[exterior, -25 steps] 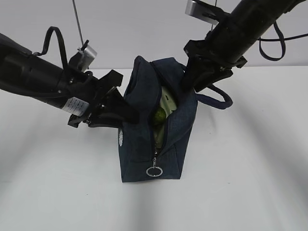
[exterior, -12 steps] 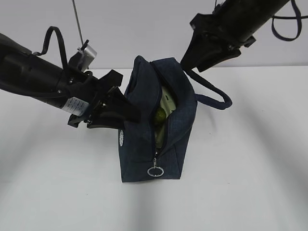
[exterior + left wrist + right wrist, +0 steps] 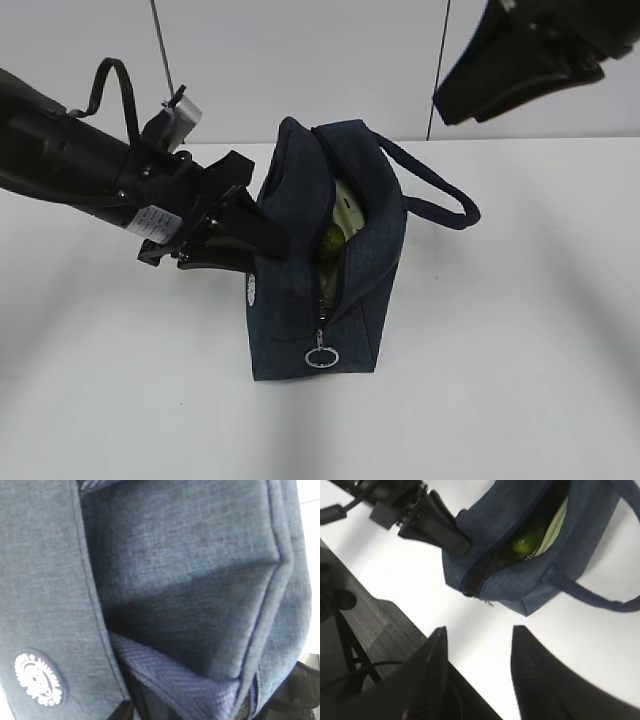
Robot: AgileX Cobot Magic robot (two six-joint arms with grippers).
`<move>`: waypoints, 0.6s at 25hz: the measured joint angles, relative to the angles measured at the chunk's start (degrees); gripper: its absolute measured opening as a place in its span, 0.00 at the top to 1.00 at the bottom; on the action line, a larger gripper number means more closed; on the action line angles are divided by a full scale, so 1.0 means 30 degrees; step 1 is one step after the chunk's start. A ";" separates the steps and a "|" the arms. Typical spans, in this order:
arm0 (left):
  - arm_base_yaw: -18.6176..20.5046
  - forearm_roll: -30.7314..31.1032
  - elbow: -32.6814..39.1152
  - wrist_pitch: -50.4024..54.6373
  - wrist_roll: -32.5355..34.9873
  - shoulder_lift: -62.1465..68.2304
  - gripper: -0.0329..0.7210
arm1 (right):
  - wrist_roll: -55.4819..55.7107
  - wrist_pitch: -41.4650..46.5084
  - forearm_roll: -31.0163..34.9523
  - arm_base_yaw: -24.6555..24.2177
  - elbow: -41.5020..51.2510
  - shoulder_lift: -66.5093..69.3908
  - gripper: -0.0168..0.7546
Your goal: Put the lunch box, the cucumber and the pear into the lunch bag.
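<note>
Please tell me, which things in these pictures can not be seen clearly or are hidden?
- Pear: no yellow fruit shows in any view; the lunch bag walls would hide it.
- Cucumber: only a green patch shows through the opening.
- Lunch box: only a pale strip of lid shows.
- Left hand: fingertips press the bag; the left wrist view shows only fabric.
- Right hand: partly cut off by the exterior view's top edge.

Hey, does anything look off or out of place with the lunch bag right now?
Nothing is spilled or damaged. The lunch bag stands upright, its zip open, with the left gripper against its side. One handle sticks out in the air.
</note>
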 joint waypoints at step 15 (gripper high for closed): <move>0.0000 0.0162 0.0000 0.0000 0.0000 0.0000 0.64 | -0.7834 -0.6330 0.6501 0.0000 1.3264 -0.7960 0.61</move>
